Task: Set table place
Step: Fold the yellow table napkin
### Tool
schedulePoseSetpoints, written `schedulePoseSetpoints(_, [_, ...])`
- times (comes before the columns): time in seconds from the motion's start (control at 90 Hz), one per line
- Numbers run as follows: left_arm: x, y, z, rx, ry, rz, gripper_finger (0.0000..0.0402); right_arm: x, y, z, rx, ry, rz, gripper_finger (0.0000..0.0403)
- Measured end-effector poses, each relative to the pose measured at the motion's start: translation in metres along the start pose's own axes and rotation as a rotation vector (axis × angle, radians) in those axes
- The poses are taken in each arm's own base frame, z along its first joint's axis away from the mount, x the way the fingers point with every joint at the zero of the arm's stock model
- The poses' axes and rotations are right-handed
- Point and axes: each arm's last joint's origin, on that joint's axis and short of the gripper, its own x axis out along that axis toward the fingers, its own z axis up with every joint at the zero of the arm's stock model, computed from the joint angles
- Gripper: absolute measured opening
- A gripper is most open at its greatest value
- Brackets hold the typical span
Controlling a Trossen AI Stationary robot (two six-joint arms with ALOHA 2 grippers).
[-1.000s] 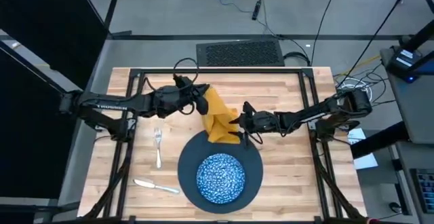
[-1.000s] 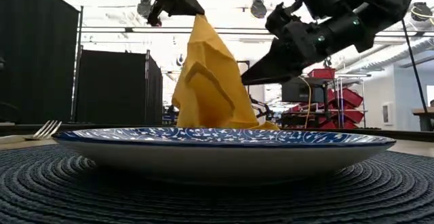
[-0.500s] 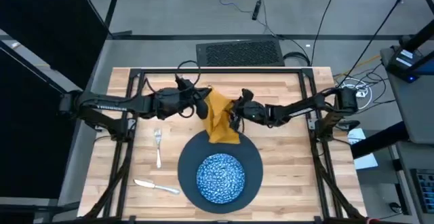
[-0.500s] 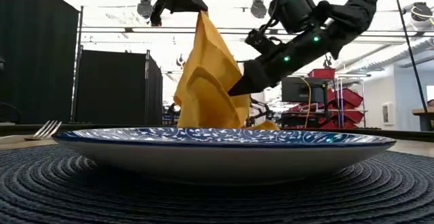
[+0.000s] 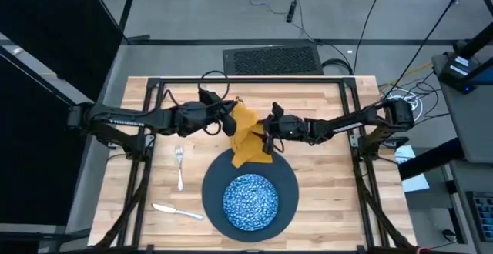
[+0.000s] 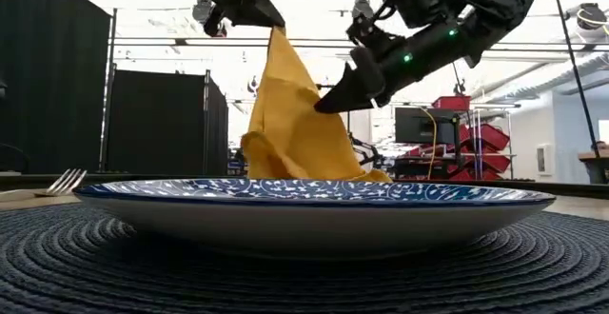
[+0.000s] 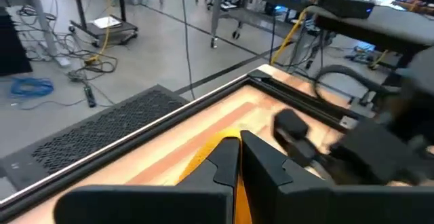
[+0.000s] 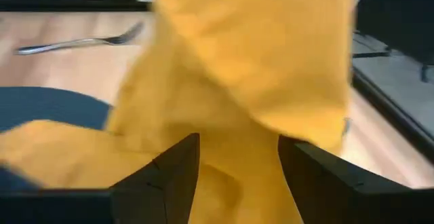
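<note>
A mustard-yellow napkin hangs from my left gripper, which is shut on its top above the table's middle. The napkin's lower end lies crumpled on the far rim of the dark slate-blue placemat. A blue-and-white speckled plate sits on the placemat. My right gripper is open at the napkin's right side, part-way up the hanging cloth; in the right wrist view its fingers stand on either side of the cloth. A fork and a knife lie left of the plate. My left gripper pinches the napkin's top corner between its two shut fingers, coming level from the table's left. The cloth hangs slack below the fingers, with its lower end on the placemat's far rim. My right gripper: I cannot tell whether its open fingers touch the cloth.
A black metal frame runs around the table's far and side edges. Bare wood shows right of the plate and at the far left. A dark mat lies on the floor beyond the far edge.
My right gripper has gone up and toward the table's far-left, still part-way up the hanging cloth. The napkin still hangs from my left gripper, and its lower folds have shifted a little.
</note>
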Motion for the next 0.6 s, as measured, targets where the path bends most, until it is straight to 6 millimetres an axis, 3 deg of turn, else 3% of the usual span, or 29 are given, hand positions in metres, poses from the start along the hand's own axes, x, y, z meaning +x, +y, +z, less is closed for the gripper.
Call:
schedulePoseSetpoints(0.267, [0.002,0.004,0.001,-0.003,-0.002,0.021,0.0,-0.005,0.032,0.004,0.111,-0.076,0.062,0.0192])
schedulePoseSetpoints(0.422, [0.003,0.005,0.001,-0.006,-0.006,0.025,0.0,0.015,0.049,-0.022,0.058,-0.049,0.041,0.0192])
schedulePoseSetpoints(0.6, [0.003,0.005,0.0,-0.023,0.001,0.026,0.0,0.038,0.056,-0.03,0.042,-0.025,0.044,0.0192])
